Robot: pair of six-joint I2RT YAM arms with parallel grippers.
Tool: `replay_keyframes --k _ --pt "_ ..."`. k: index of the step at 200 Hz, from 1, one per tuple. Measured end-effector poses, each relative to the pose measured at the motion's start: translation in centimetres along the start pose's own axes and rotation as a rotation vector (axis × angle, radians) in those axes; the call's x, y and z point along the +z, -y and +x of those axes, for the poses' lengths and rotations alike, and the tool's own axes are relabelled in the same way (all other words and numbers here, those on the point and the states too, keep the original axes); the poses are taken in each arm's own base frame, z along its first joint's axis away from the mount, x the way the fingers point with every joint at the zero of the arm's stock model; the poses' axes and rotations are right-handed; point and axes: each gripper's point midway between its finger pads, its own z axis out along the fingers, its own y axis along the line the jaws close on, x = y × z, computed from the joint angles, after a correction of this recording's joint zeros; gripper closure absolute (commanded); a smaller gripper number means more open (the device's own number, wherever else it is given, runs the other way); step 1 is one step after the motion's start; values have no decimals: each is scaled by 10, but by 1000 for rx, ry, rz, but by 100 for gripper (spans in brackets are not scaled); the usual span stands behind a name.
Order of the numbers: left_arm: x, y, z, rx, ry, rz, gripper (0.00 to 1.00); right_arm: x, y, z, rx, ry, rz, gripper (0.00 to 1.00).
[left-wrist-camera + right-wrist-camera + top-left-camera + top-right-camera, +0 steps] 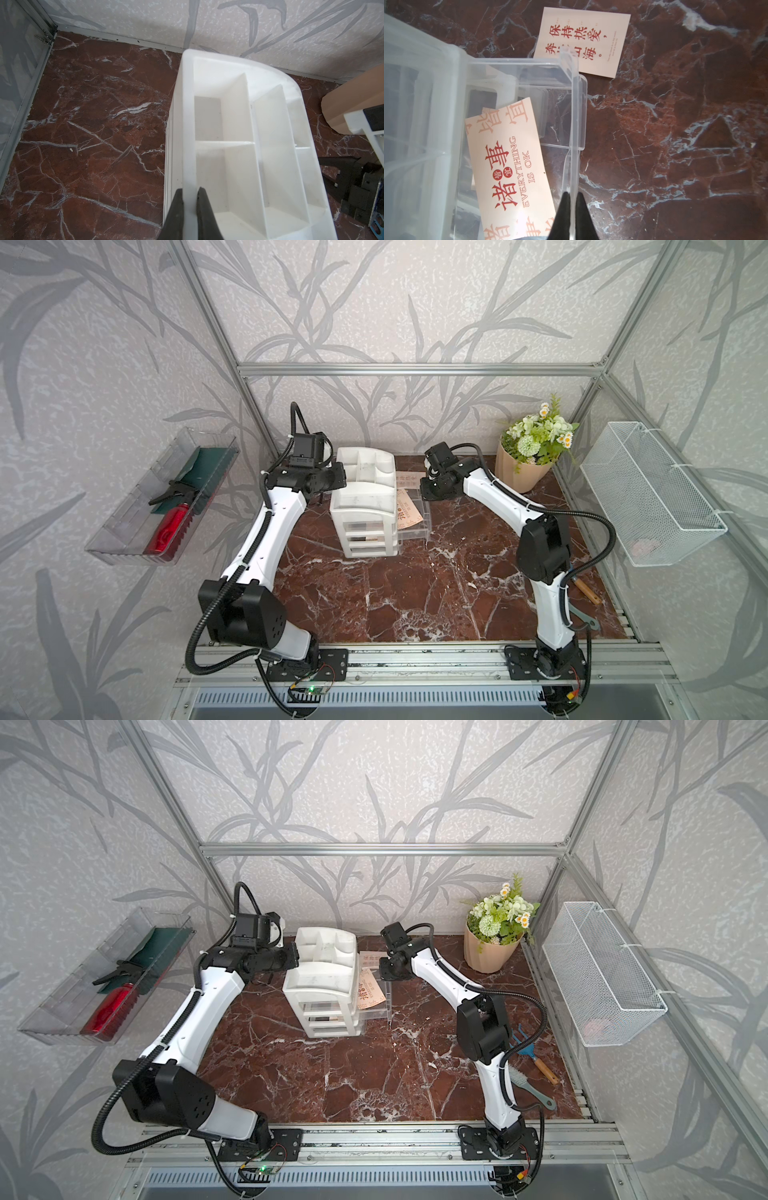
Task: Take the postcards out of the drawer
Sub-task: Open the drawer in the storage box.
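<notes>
The white desk organizer (pixel 365 489) (pixel 324 969) stands at the back of the marble table. Its clear middle drawer (pixel 417 526) (pixel 574 124) is pulled out to the right. One peach postcard (pixel 508 166) (pixel 409 512) with red characters lies inside the drawer, and a corner of another postcard (pixel 488 111) peeks out beneath it. A further postcard (pixel 583 41) (pixel 409 479) lies flat on the table behind the drawer. My right gripper (pixel 572 194) (pixel 426 493) is shut on the drawer's front wall. My left gripper (pixel 190 190) (pixel 338 481) is shut on the organizer's top rim (pixel 188 124).
A potted flower bunch (pixel 528 464) stands at the back right. A white wire basket (pixel 648 497) hangs on the right wall, and a clear tray (pixel 124 526) with a red bottle on the left wall. A brush and small hand tools (pixel 536 1065) lie by the right arm's base.
</notes>
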Motion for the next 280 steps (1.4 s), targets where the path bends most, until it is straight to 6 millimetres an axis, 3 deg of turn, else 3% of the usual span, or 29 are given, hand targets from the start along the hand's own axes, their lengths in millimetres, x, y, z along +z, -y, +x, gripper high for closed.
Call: replay_keyframes --k 73,129,170,207,280 --pt "0 -1 0 0 0 -3 95 -3 10 4 8 -3 12 91" --pt "0 -1 0 0 0 -3 95 -4 11 3 1 -1 3 77" --pt "0 -1 0 0 0 -3 95 -19 8 -2 -11 25 -5 76" --pt "0 -1 0 0 0 -3 95 -39 -6 -6 -39 64 -32 74" --pt "1 0 0 0 -1 -3 95 -40 -65 -6 -158 68 -101 67"
